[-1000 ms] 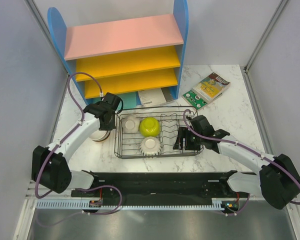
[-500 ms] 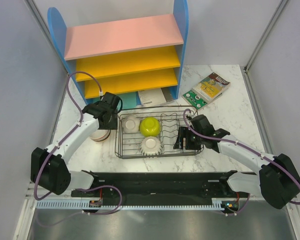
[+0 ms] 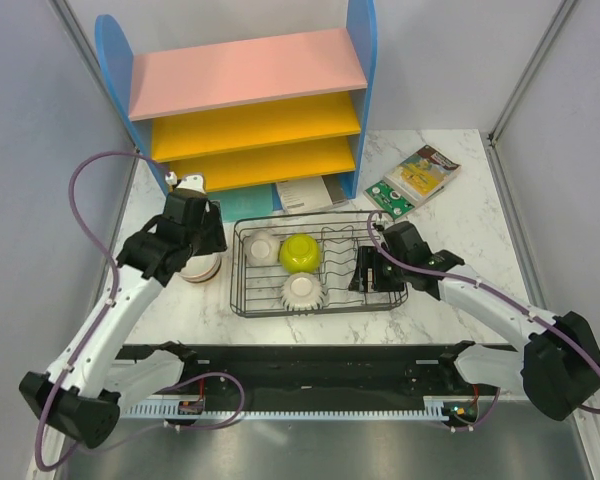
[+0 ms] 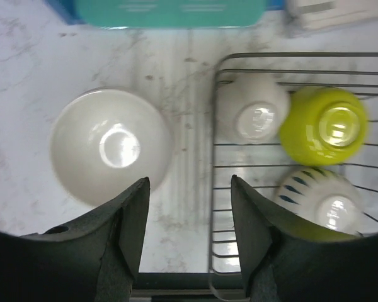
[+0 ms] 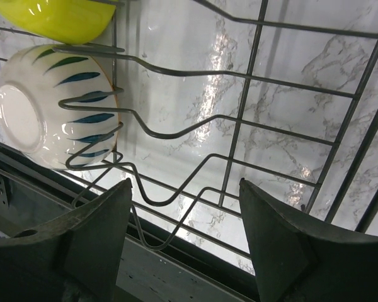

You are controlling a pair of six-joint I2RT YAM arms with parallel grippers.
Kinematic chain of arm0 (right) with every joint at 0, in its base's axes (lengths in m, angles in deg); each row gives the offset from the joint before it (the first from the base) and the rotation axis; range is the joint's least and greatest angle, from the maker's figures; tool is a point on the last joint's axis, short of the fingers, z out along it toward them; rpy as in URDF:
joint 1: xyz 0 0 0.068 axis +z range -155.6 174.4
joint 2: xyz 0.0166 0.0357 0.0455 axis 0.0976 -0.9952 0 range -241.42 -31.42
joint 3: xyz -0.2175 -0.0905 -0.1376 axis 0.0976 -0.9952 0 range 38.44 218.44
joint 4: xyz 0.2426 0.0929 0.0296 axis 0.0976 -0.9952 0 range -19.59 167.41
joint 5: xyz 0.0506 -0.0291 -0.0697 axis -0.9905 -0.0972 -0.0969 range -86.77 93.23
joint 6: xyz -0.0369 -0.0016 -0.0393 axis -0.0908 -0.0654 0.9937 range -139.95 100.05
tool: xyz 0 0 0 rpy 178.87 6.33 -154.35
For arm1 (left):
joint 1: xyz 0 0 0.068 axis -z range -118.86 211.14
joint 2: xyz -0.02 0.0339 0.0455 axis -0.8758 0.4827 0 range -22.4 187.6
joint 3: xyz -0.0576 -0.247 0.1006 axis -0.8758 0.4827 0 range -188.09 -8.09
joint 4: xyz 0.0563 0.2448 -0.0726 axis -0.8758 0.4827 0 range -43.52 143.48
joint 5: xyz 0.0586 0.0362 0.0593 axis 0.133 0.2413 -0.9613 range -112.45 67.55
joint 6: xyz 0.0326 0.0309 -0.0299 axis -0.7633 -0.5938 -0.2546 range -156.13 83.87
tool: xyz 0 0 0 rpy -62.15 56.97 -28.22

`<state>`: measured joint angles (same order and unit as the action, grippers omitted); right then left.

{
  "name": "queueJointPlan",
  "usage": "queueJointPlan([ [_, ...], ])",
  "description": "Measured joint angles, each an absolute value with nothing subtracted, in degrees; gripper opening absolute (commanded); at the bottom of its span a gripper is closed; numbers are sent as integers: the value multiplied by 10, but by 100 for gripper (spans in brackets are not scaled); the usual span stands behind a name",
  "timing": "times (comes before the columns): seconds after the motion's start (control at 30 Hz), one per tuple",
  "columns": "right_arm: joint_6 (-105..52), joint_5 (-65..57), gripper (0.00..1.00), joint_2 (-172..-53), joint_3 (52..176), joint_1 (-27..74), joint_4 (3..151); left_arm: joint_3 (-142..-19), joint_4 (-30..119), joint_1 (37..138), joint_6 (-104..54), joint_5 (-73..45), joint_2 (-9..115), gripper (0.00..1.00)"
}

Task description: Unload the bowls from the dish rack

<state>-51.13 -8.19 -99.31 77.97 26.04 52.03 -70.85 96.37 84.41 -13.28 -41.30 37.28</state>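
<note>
The black wire dish rack holds three upturned bowls: a white one, a yellow-green one and a blue-striped one. Another white bowl sits on the table just left of the rack. My left gripper hovers open above that bowl, empty. In the left wrist view it frames the gap between the table bowl and the rack's left rim. My right gripper hangs open and empty over the rack's right half, and the striped bowl lies to its left.
A blue shelf unit with pink and yellow boards stands behind the rack, and a white paper lies at its foot. A colourful booklet lies at the back right. The arms' black base strip runs along the near edge.
My left gripper has opened and risen off the white bowl on the table, its arm swinging back toward the near edge. The right arm has barely moved.
</note>
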Motion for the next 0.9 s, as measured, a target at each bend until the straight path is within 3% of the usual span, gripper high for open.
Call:
queueJointPlan([
  [0.2, -501, -73, 77, -989, 793, 258, 522, -687, 904, 895, -133, -288, 336, 67],
  [0.43, -496, -81, 78, -989, 793, 257, 521, -680, 845, 1001, -118, -227, 463, 76],
  [0.67, -487, -90, 78, -989, 798, 257, 520, -662, 809, 1010, -99, -197, 534, 79],
  [0.9, -491, -90, 78, -989, 796, 257, 523, -561, 784, 1010, -81, -142, 527, 86],
])
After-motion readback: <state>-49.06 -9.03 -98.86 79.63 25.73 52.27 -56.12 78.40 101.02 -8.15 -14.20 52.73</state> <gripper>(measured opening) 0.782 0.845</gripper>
